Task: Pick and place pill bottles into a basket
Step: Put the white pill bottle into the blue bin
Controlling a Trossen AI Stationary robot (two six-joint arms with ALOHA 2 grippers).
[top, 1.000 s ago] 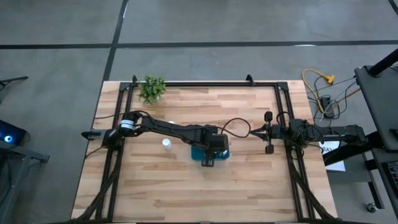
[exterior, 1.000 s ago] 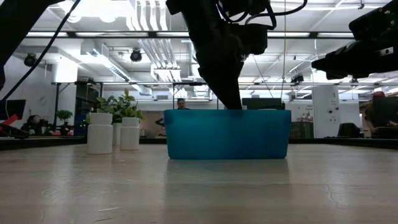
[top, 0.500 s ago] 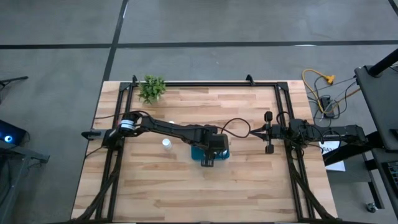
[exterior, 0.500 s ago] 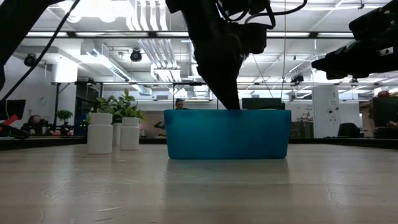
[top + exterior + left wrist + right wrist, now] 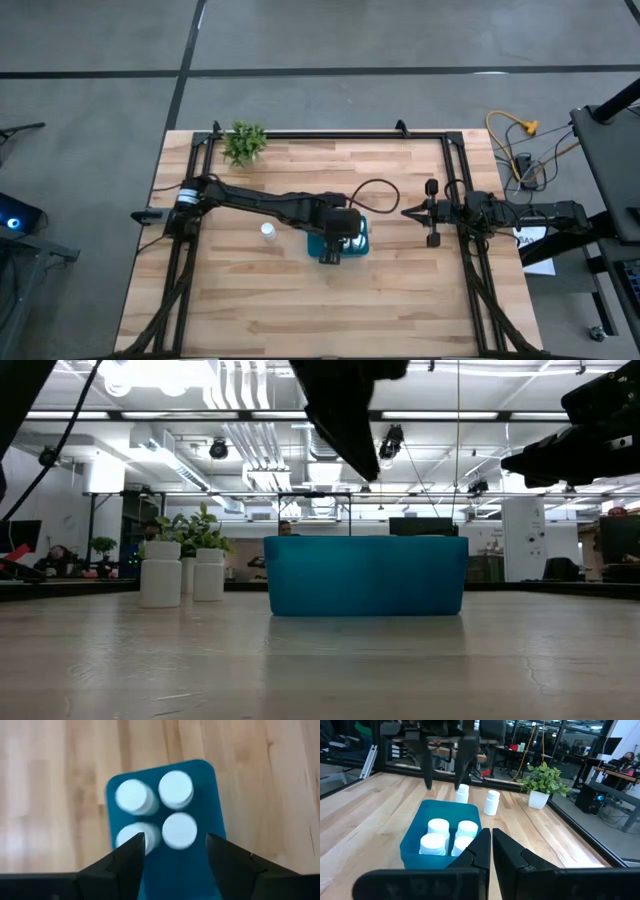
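The teal basket (image 5: 365, 575) stands near the table's middle, mostly under my left arm in the high view (image 5: 362, 240). Four white pill bottles (image 5: 175, 787) stand upright in it, also visible in the right wrist view (image 5: 437, 827). Two more bottles (image 5: 160, 572) (image 5: 209, 573) stand on the table to the basket's left; one shows in the high view (image 5: 267, 231). My left gripper (image 5: 175, 842) is open and empty above the basket, pointing down. My right gripper (image 5: 491, 845) is shut and empty, hovering level at the table's right side (image 5: 408, 212).
A small green plant (image 5: 245, 142) in a white pot stands at the far left corner. A dark frame (image 5: 330, 133) runs along the table's far, left and right edges. Bare wood lies between the basket and the near edge.
My left gripper has gone straight up out of the basket and now hangs well above its rim. The basket and the bottles have stayed where they were.
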